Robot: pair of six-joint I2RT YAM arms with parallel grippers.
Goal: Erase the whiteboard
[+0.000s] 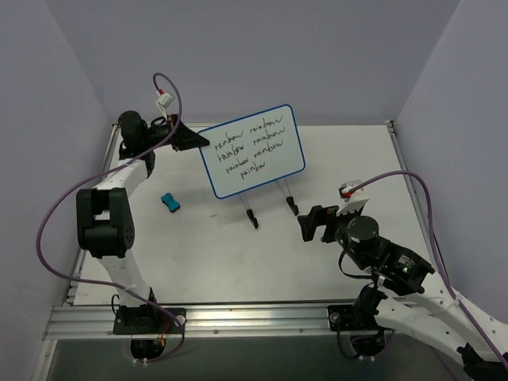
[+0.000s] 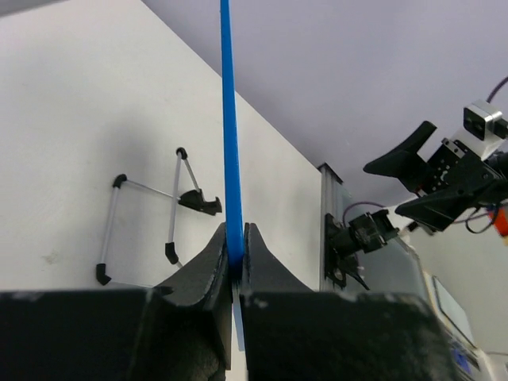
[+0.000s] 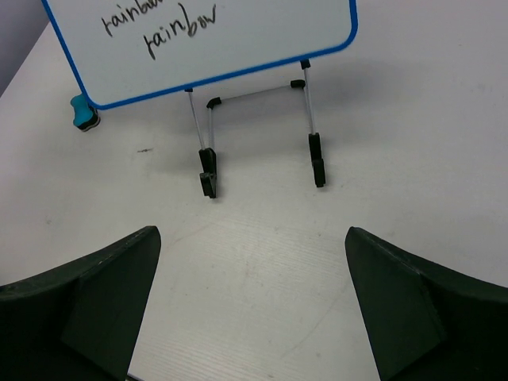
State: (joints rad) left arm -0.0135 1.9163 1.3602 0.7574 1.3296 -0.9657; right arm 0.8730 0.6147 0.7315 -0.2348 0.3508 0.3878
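The whiteboard (image 1: 252, 151) is held above the table (image 1: 357, 159) by the left gripper, tilted and skewed, with a separate thin-legged stand on the table below it. It has a blue rim, rounded corners, and rows of "rainbow" handwritten in black.

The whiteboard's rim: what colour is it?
Blue: a thin rim round the whiteboard, clearest in the right wrist view.

The whiteboard (image 1: 252, 151) was held above the table (image 1: 349, 159) by the left gripper; the eraser (image 1: 170, 202) was laid at the whiteboard's eight o'clock, the right gripper (image 1: 312, 225) at five o'clock.
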